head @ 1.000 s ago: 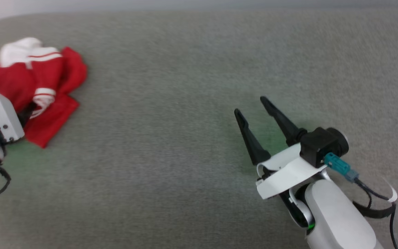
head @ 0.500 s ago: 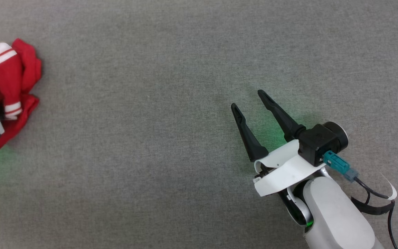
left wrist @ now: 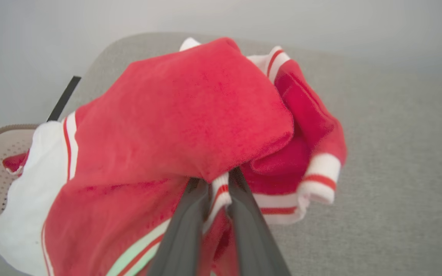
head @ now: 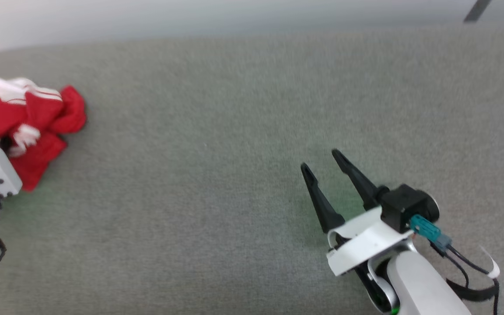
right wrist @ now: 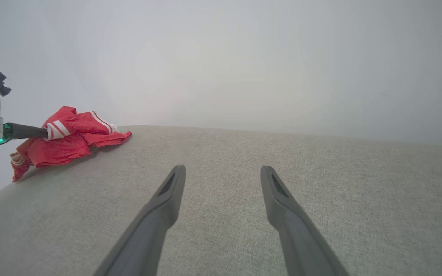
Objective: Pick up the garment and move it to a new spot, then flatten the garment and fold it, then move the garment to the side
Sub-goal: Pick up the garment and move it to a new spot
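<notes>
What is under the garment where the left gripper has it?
The grey surface lies under the garment; the left gripper is shut on its striped trim. Anything beneath the bunched folds is covered.

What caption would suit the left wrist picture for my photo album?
Left gripper, dark fingers shut, pinches the striped trim of a crumpled red-and-white plush sweatshirt over a grey fabric surface.

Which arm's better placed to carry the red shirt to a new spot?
Left: the left gripper is shut on the garment, while the right gripper sits open, well apart from it.
</notes>
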Motion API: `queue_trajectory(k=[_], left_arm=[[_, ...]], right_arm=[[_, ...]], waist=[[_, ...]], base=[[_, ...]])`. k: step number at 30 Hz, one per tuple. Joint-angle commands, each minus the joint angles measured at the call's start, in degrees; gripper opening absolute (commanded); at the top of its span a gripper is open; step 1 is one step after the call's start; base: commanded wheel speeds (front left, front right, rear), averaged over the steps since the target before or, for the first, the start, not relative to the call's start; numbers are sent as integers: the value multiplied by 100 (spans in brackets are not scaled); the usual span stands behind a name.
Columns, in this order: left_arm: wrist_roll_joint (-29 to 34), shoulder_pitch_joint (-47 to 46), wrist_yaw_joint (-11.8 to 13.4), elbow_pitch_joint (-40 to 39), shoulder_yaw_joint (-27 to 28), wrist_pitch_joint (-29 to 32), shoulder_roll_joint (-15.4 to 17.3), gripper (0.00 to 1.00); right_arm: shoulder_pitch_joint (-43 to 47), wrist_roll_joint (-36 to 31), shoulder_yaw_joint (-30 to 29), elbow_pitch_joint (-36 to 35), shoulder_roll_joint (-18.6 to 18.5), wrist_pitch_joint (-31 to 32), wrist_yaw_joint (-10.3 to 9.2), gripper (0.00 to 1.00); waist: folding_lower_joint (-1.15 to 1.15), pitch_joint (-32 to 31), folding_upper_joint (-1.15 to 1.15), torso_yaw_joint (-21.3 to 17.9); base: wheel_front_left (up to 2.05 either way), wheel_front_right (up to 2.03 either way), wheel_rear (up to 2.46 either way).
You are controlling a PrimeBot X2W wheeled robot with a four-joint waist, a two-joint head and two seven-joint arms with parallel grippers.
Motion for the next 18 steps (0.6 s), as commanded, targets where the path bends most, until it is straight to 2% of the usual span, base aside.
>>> queue_trajectory(k=[1, 5, 10, 18], left_arm=[[-64, 56, 3, -87, -18, -216, -6, 0], [-257, 53, 3, -561, -128, -568, 0, 0], [-350, -35, 3, -1422, -551, -631, -42, 0], [-298, -296, 4, -3159, -1448, -305, -58, 0]], right_arm=[[171, 71, -45, 14, 10, -3, 1, 100], [421, 151, -185, -19, 8, -3, 0, 100], [699, 229, -435, -103, 9, -2, 0, 100], [883, 338, -774, -378, 9, -2, 0, 100]], waist=[[0, -710, 0, 236], [0, -1024, 0, 250], [0, -1224, 0, 186], [0, -1116, 0, -310]], base=[[0, 0, 0], [0, 0, 0], [0, 0, 0], [0, 0, 0]])
